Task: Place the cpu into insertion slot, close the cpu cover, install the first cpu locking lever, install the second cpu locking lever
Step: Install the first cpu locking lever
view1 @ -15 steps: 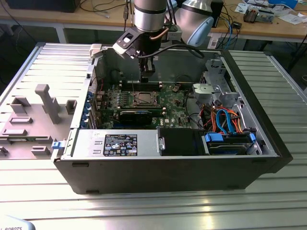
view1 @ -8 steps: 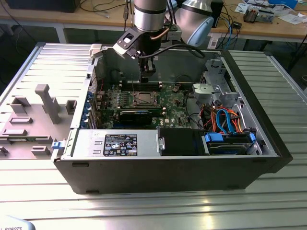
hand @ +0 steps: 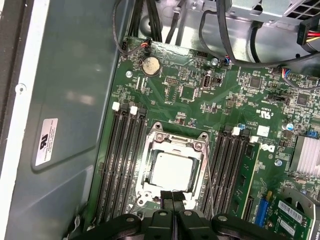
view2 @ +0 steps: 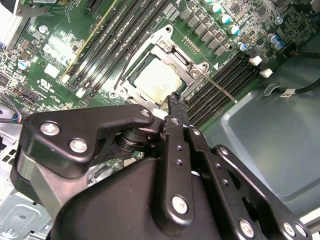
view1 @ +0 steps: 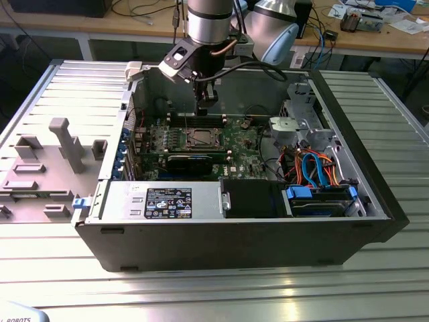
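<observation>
Starting from the exterior view's left, I have one pale grey moulded plastic fixture block (view1: 47,168) on the ribbed aluminium bench (view1: 201,288). Next comes one open dark metal computer case (view1: 221,245) holding one green motherboard (view1: 244,144), and a bundle of blue and orange cables (view1: 315,168) sits towards the exterior view's right.

My black-linked pincer (view1: 206,97) hangs over the middle of the board. In both wrist views its tips are pressed together with nothing between them, right at the socket's edge.

The small flat square silver-grey cpu (hand: 172,170) sits in the dark square insertion slot (hand: 151,172). The thin silvery cpu cover (hand: 199,167) seems to lie flat around it. In the second wrist view one thin steel locking lever (view2: 222,87) juts out beside the socket and looks unlatched.

I judge the work to be at the cover and first lever. To do it well I would bear only on the metal frame or the rod, never on the chip. I would push slowly along the lever's own arc and stay clear of the long black memory slots (hand: 127,160).

My count is one cpu, one slot, one cover, one pincer, two banks of memory slots and one round silver coin cell (hand: 151,65). I can make out one lever for certain; I cannot tell where the second lies.
</observation>
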Action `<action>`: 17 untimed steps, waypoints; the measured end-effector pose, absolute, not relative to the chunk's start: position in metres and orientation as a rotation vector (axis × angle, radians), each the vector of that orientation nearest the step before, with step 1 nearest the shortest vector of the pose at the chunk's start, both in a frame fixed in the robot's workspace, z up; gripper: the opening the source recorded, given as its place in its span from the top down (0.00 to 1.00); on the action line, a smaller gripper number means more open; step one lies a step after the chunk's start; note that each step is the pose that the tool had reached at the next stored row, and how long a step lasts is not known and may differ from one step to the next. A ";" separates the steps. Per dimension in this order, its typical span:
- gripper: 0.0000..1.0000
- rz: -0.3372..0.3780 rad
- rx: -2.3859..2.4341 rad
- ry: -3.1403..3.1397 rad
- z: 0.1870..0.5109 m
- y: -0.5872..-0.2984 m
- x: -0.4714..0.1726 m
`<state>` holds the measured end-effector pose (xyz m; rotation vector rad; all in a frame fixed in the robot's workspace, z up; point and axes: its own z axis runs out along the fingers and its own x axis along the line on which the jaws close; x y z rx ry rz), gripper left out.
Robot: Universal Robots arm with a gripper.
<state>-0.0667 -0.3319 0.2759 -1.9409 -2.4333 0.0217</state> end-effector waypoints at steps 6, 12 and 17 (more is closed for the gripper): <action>0.89 0.022 -1.912 -2.457 0.276 -0.332 -0.067; 0.89 0.023 -1.882 -2.479 0.276 -0.332 -0.067; 0.89 0.023 -1.859 -2.497 0.276 -0.332 -0.067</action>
